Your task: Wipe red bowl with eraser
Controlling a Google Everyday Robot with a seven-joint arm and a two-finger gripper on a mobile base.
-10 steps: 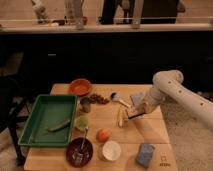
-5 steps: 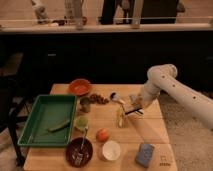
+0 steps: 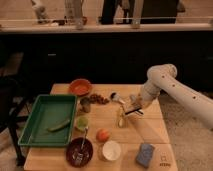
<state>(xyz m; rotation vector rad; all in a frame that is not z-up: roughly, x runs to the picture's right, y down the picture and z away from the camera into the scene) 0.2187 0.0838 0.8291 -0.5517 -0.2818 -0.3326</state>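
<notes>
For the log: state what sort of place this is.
Likely a robot lab: wooden table with red bowl, green tray, dark counter behind. The shut gripper hangs over the table's right side.

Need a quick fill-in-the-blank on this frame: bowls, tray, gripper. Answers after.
1. The red bowl sits just beyond the ___ tray's far right corner.
2. A spoon rests in the ___ bowl.
3. The gripper, jaws shut on the eraser, is over the table's ___ half, in view.
Answers: green; dark; right.
</notes>
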